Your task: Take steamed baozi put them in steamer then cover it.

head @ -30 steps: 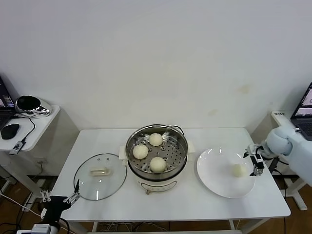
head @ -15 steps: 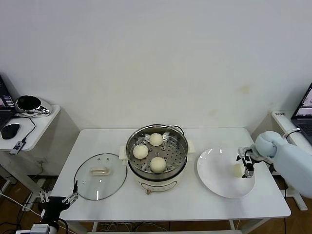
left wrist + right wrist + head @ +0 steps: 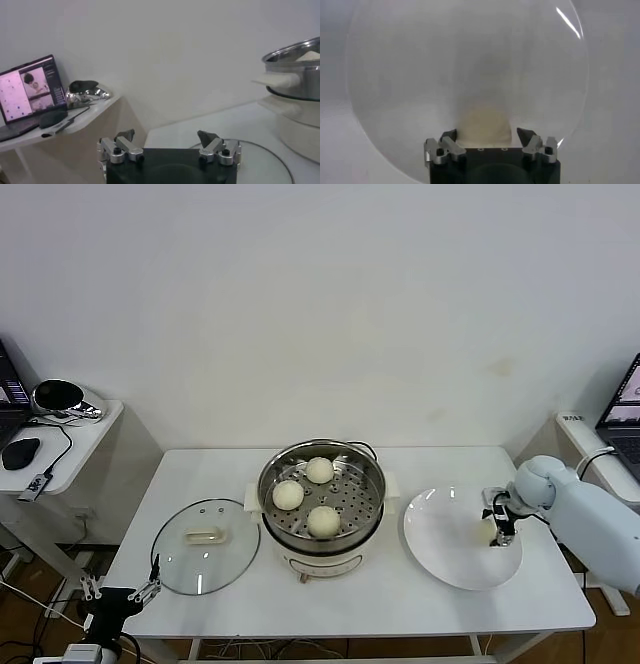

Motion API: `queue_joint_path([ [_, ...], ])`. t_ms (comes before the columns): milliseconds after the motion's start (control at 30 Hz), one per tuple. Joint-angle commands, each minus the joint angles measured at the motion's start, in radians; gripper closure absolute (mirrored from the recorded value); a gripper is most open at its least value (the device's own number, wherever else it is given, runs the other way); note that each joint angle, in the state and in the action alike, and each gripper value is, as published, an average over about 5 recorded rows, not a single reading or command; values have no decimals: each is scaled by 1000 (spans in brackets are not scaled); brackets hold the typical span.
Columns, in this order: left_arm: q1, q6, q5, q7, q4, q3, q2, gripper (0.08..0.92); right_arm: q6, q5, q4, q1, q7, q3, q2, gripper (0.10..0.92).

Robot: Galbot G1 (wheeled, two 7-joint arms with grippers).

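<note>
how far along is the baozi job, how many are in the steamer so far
Three baozi already sit in the steamer. The right claw brackets the fourth baozi on the white plate. Left: move it over, then fit the glass cover lying beside the steamer.

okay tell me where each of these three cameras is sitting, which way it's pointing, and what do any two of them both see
Head view: high on the robot, looking down at the table; left gripper at the near-left corner, right gripper over the plate.
Left wrist view: low behind the left gripper, facing the steamer and a side desk.
Right wrist view: behind the right gripper, facing the last baozi.
Shared: head and right wrist views both show the plate.
</note>
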Motion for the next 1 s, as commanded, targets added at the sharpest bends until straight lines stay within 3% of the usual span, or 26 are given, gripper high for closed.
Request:
queue_joint_path([
  [33, 2, -1, 1, 0, -3, 0, 0, 177, -5, -3, 10, 11, -7, -10, -4, 388],
  [300, 3, -2, -4, 0, -6, -8, 5, 177, -96, 146, 213, 184, -19, -190, -140, 414],
  [533, -6, 1, -3, 1, -13, 3, 8, 177, -192, 393, 423, 567, -17, -465, -211, 423],
  [767, -19, 2, -3, 1, -16, 21, 14, 177, -320, 664, 486, 938, 39, -721, -45, 415],
  [1000, -24, -2, -4, 0, -9, 22, 11, 177, -442, 875, 488, 1006, 138, -792, 173, 411],
])
